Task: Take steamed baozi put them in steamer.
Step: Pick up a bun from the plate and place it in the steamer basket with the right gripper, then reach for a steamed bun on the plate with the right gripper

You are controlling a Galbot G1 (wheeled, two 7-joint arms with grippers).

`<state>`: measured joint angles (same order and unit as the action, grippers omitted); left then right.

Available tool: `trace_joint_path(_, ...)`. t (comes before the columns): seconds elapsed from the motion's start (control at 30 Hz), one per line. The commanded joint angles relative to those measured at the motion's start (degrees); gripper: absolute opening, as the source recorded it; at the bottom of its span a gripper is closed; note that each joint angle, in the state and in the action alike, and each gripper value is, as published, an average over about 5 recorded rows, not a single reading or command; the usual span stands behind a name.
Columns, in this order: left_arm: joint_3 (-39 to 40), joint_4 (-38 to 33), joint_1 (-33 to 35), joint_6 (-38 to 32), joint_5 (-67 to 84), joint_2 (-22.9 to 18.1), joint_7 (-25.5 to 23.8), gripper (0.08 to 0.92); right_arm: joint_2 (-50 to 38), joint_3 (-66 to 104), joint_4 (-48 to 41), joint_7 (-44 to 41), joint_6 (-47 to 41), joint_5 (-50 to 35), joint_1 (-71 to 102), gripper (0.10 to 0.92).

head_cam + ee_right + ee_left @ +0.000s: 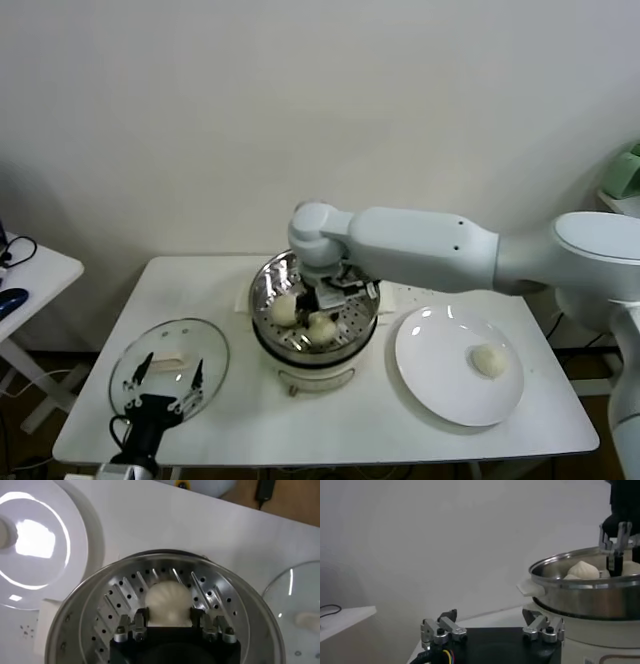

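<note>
Lid (170, 366) is overhung by the left gripper (167, 377), its fingers spread and empty. Steamer (315, 300) is entered by the right gripper (169, 621), clenched on a bun (169, 600); one bun is seen beside it, one more (488, 360) on the plate (440, 385).

Right end effector (322, 297) closed, lowered

Steamer (312, 330) mid-table; lid (168, 365) left, plate (440, 390) right.
</note>
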<state>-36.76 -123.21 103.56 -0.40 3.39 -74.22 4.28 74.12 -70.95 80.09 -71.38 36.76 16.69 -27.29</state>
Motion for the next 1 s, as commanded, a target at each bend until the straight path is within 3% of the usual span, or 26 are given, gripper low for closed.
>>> trace_joint_path(0.03,0.3,0.5,-0.2,0.2,-0.4,-0.3,0.0,0.823,1.2,-0.7,-1.1,0.7,0.8,-0.9,0.9,0.566)
trace_joint_path(0.53,1.3,0.7,-1.4,1.0,-1.2,-0.7,0.2,0.823,-0.4,-0.4,-0.1,0.9,1.4,0.3,1.3,0.588)
trace_joint_path(0.8,1.2,0.7,-1.5,1.1,-1.1,-0.7,0.3,0.823,-1.6,1.7,-0.2,0.0,1.3,0.1,0.2,0.788)
trace_joint_path(1.0,1.3,0.8,-1.8,1.2,-0.9,-0.4,0.3,0.823,-3.7,5.2,-2.0,-1.4,0.3,-5.3,-3.5,0.822)
